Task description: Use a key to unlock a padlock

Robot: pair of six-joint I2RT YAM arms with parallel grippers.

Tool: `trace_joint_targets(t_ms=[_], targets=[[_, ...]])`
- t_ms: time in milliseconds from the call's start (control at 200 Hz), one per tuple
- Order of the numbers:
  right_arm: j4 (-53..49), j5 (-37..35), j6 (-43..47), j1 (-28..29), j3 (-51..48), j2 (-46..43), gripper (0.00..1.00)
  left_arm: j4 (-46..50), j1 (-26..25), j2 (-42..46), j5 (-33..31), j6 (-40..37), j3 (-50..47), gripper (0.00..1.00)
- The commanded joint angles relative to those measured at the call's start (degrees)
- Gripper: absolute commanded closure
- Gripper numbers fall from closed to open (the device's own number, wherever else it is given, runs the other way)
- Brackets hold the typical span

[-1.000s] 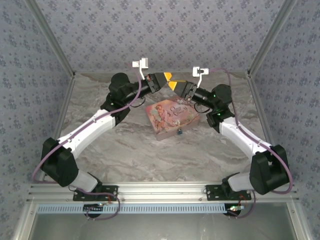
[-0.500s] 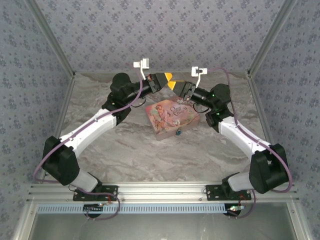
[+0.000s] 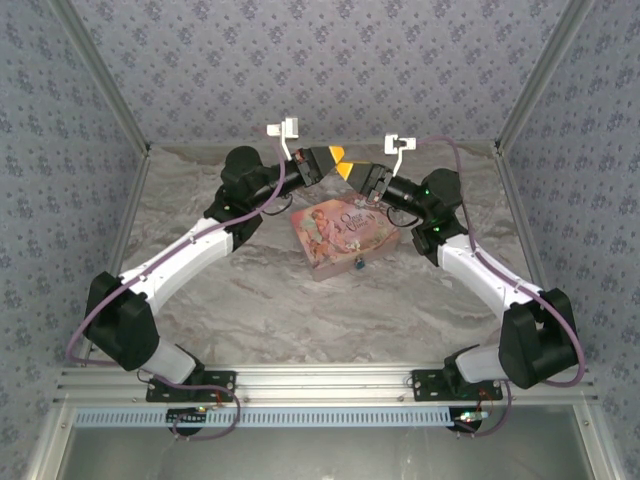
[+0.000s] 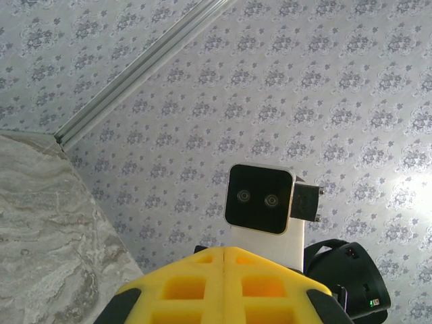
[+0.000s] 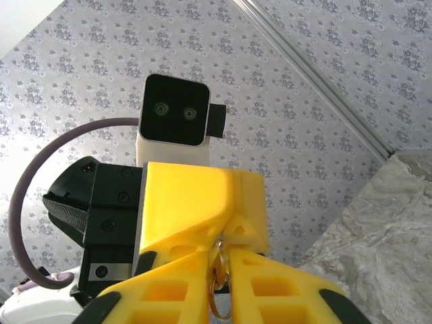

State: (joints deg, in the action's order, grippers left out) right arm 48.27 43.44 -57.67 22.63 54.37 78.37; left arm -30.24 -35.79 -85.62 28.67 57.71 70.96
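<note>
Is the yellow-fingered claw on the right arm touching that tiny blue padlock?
Apart. The top view shows the right gripper past the far edge of the pink illustrated box, while the tiny blue padlock hangs at its near edge.

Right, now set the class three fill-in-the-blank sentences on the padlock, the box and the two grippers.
1. The padlock hangs on the front of the ___ box.
2. Between the right gripper fingers sits a golden ___.
3. The left gripper and the right gripper both have ___ fingers.
Missing words: pink; ring; yellow.
</note>
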Motion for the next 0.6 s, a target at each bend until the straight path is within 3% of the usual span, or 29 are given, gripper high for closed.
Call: trace_joint_targets(t_ms=[0, 140, 235, 300, 365, 595], targets=[[-0.3, -0.7, -0.3, -0.6, -0.6, -1.4, 0.9, -3.9, -0.3, 0.4, -0.4, 0.3, 0.0, 1.0], [-1.4, -0.8, -0.1, -0.7, -0.7, -1.4, 1.0, -3.9, -0.2, 0.7, -0.7, 0.4, -0.4, 1.0], [-2.7, -1.2, 0.9, -0.9, -1.1, -1.9, 1.0, -3.4, 0.3, 1.2, -0.9, 0.3, -0.6, 0.99], [-4.9, -1.6, 2.3, -1.0, -1.3, -2.5, 1.0, -2.4, 0.7, 1.9, -1.3, -0.5, -0.9, 0.87], [-8.3, -2.0, 4.5, -1.0, -1.4, -3.4, 1.0, -0.5, 1.0, 2.8, -1.9, -1.8, -1.2, 0.67], [-29.2, -5.9, 19.0, -1.4, -0.4, -8.7, 1.0, 15.9, 1.9, 8.6, -7.7, -12.4, -4.0, 0.25]])
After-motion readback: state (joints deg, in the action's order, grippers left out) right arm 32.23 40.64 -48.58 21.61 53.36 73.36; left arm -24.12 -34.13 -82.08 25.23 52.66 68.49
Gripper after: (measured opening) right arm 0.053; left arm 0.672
